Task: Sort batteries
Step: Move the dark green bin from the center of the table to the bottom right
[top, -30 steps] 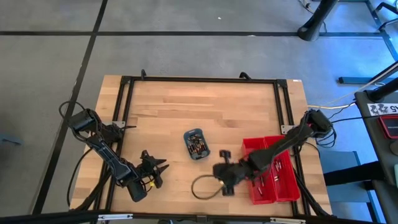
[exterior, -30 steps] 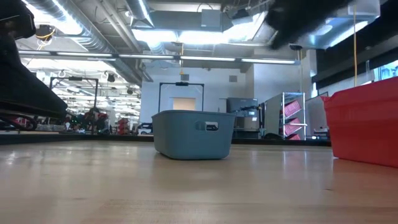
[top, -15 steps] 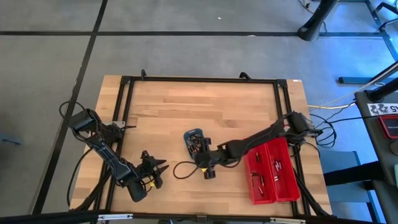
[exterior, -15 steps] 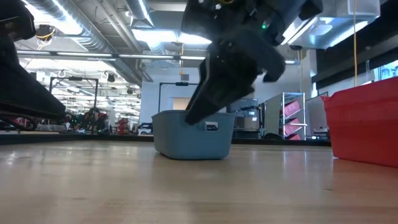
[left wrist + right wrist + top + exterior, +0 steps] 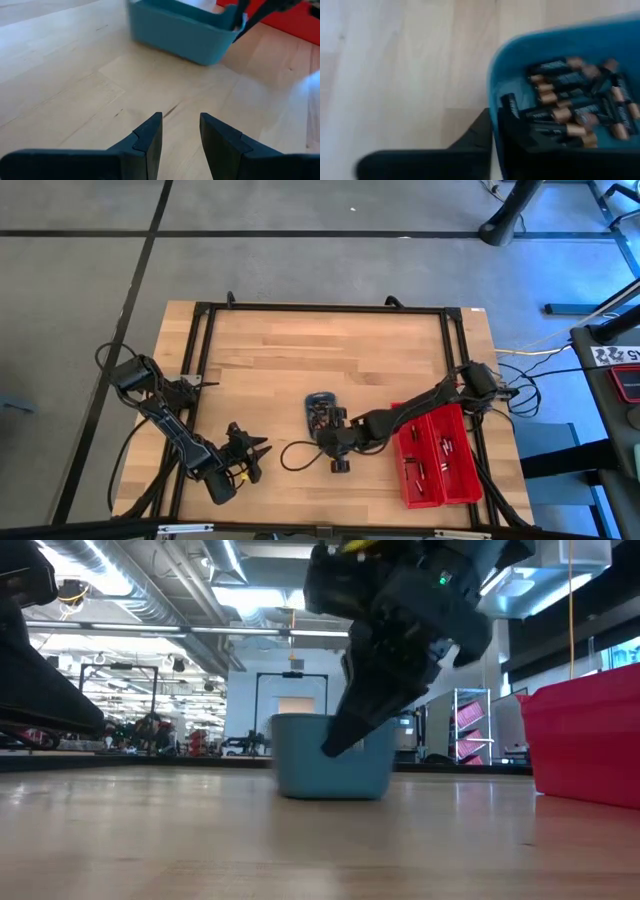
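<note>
A small grey-blue tray (image 5: 320, 411) stands on the table's middle and holds several dark batteries with copper ends (image 5: 575, 100). My right gripper (image 5: 495, 117) is at the tray's near rim, coming from the red bins' side; in the low view it (image 5: 345, 735) stands in front of the tray (image 5: 330, 755). My left gripper (image 5: 180, 135) waits open above bare wood at the near left (image 5: 250, 452), with the tray (image 5: 180, 30) ahead of it. My right gripper has the tray's wall at its near rim (image 5: 493, 97) between its fingers: one finger (image 5: 512, 117) inside the tray among the batteries, the other (image 5: 477, 135) outside. It slants down from the table's right side. The tray's bottom stays on the table.
Two long red bins (image 5: 437, 455) lie side by side at the near right with a few batteries in them; in the low view a red bin (image 5: 590, 740) rises at the right. A black frame (image 5: 320, 308) runs round the table. A loose cable (image 5: 300, 455) loops beside the right gripper.
My right gripper has swung from beside the red bins toward the table's left, come down to the tray and set its fingers over the near rim. The tray has then slid a little toward the table's right and turned about on the table.
</note>
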Robot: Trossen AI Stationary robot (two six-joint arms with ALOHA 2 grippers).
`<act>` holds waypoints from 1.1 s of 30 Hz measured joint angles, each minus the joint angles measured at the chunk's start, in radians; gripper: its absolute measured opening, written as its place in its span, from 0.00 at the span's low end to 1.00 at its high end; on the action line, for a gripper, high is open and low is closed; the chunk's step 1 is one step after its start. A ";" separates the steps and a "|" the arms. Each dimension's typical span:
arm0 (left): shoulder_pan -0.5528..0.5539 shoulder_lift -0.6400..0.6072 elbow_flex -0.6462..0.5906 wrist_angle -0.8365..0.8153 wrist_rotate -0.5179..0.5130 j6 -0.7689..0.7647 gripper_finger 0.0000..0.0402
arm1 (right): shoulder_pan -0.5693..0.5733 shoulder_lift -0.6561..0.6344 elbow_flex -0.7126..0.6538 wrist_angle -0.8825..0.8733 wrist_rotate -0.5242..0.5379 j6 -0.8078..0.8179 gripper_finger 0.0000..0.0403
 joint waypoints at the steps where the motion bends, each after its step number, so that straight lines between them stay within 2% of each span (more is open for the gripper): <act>1: 0.000 0.000 0.000 -0.001 0.001 0.000 0.30 | 0.007 0.000 0.000 0.000 -0.003 0.032 0.05; 3: 0.000 0.000 0.000 0.000 0.001 0.000 0.30 | 0.023 -0.005 0.000 -0.016 -0.021 0.102 0.02; 6: 0.000 0.000 0.000 0.000 0.001 0.000 0.30 | 0.061 -0.006 0.002 -0.039 -0.025 0.220 0.04; 11: 0.000 0.000 0.000 -0.001 0.001 0.000 0.30 | 0.146 -0.008 0.033 -0.160 -0.026 0.370 0.01; 16: 0.000 0.000 0.000 0.000 0.001 0.001 0.30 | 0.218 -0.008 0.058 -0.291 -0.028 0.565 0.03; 20: 0.000 0.000 0.000 -0.001 0.001 0.001 0.30 | 0.269 -0.010 0.059 -0.348 -0.030 0.625 0.02; 25: 0.000 0.000 0.000 -0.001 0.001 0.001 0.30 | 0.324 -0.011 0.059 -0.403 -0.101 0.712 0.01; 33: 0.000 0.000 0.000 -0.001 0.001 0.001 0.30 | 0.395 -0.010 0.059 -0.470 -0.197 0.715 0.02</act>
